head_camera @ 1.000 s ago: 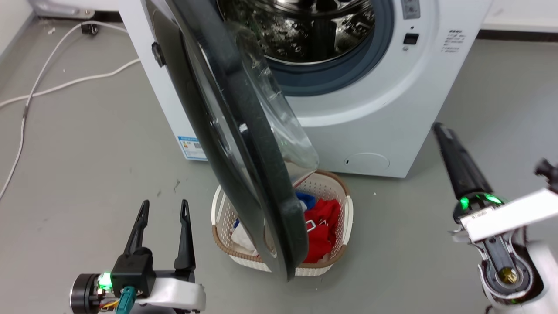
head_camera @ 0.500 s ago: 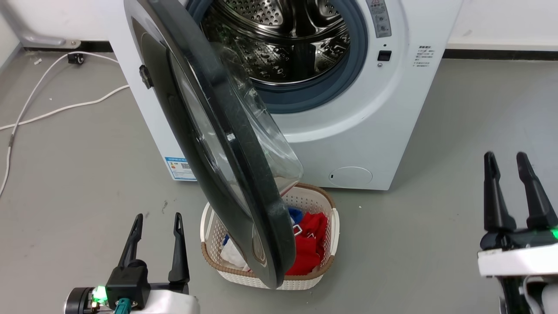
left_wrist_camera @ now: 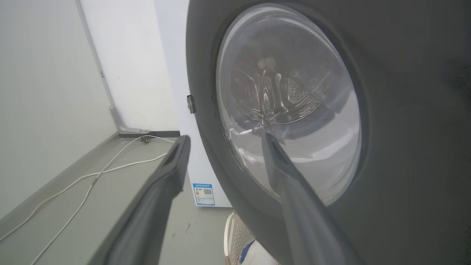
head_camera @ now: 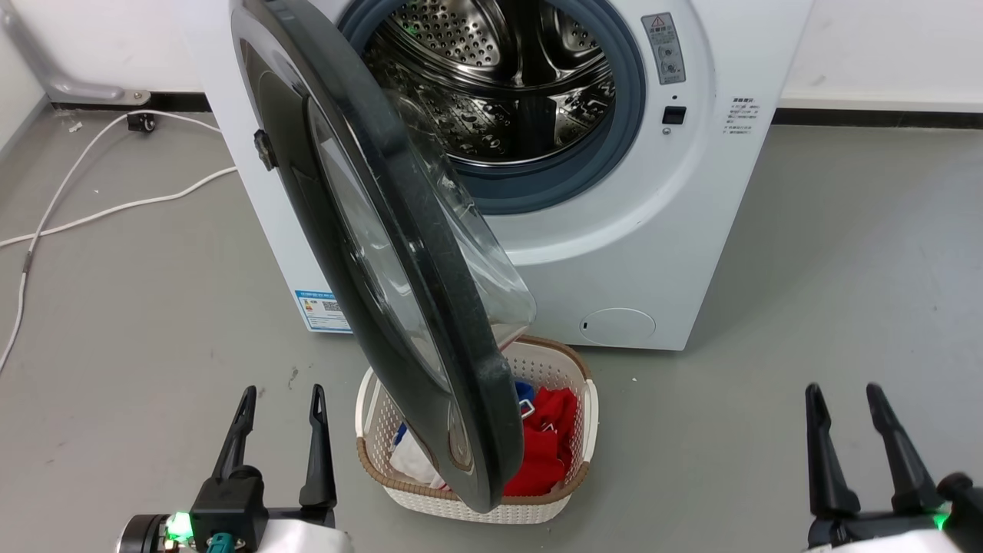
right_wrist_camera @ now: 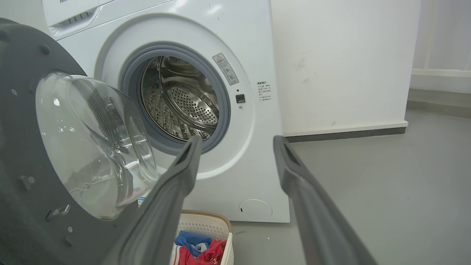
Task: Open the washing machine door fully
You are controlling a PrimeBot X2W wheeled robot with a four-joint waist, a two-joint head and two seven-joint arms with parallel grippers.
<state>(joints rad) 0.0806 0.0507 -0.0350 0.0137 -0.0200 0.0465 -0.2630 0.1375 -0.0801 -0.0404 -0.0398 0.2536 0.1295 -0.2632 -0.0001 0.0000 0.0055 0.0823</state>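
Observation:
The white washing machine [head_camera: 630, 253] stands ahead with its steel drum [head_camera: 499, 77] exposed. The washing machine door [head_camera: 399, 253], a black disc with a clear bulging window, hangs swung out on its left hinge, nearly edge-on to me, over the basket. My left gripper [head_camera: 282, 395] is open at the lower left, left of the door and apart from it. Its wrist view faces the door's outer face [left_wrist_camera: 404, 110] between open fingers [left_wrist_camera: 224, 137]. My right gripper [head_camera: 843, 392] is open at the lower right, holding nothing. The right wrist view looks between its fingers [right_wrist_camera: 237, 140] at the machine [right_wrist_camera: 254, 55] and the door's inner side [right_wrist_camera: 22, 147].
A white laundry basket [head_camera: 591, 415] with red, blue and white clothes sits on the grey floor under the door's lower edge. A white cable [head_camera: 115, 207] trails over the floor at the left. A white wall with a dark skirting [head_camera: 875, 117] runs behind.
The camera has shifted, showing more of the drum. My right gripper has come down from a raised, turned pose to the lower right, fingers pointing up and open. The door's angle looks unchanged.

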